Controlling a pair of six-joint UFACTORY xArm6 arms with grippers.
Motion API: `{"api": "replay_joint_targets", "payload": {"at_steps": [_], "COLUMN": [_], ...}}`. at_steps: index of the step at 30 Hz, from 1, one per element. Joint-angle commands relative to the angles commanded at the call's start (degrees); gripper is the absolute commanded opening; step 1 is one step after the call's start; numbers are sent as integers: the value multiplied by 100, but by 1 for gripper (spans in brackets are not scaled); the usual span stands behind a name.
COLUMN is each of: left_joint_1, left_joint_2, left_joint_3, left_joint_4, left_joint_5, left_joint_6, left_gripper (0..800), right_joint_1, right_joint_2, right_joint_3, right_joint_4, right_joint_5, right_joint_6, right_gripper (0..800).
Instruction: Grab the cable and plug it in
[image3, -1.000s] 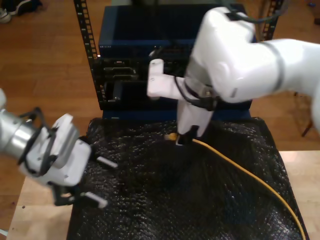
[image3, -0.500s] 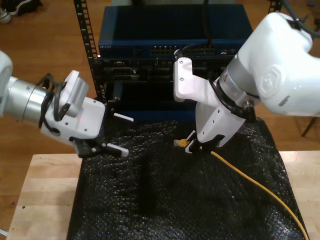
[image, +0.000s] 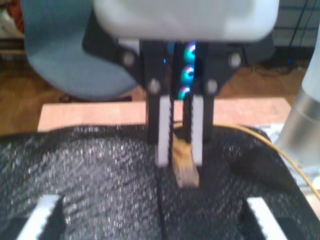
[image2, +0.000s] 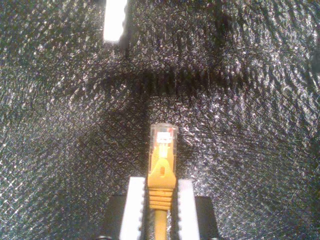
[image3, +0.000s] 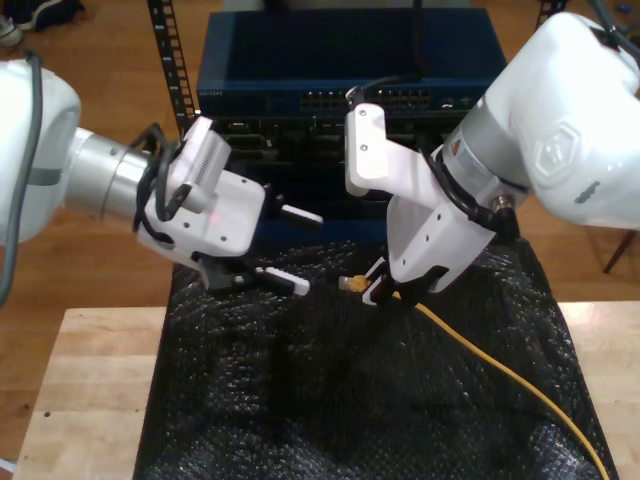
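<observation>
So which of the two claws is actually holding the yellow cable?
My second gripper, on the arm at the exterior view's right: its jaws are shut on the cable just behind the clear plug. My first gripper is open, holding nothing.

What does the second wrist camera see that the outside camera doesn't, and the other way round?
Second wrist view: the cable up close, with its clear plug tip and ribbed yellow boot pinched between two white fingers.
Exterior view: my first gripper open, the blue rack behind, the wooden table, and the cable's long run to the exterior view's lower right.
Both: the yellow cable, my second gripper shut on it, and the black mat.
</observation>
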Motion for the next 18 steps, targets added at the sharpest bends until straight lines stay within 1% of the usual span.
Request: {"api": "replay_joint_targets", "payload": {"at_steps": [3,5,8,13,18], "left_joint_1": [0,0,9,9,9], "left_joint_2": [0,0,-9,-18,-9], "left_joint_3": [18,35,132,149,158], "left_joint_4": [0,0,9,9,9], "left_joint_5": [9,9,18,35,193], "left_joint_6": [9,9,9,0,18], "left_gripper": [797,797,797,797,795], "right_joint_1": [9,18,9,18,9], "right_joint_2": [18,35,114,273,352], "right_joint_3": [-26,-44,-123,-141,-220], "right_joint_4": [246,299,308,308,308], "right_joint_5": [0,-26,-35,-44,-44], "right_joint_6": [-18,-62,-105,-97,-97], "right_gripper": [7,6,6,7,7]}}
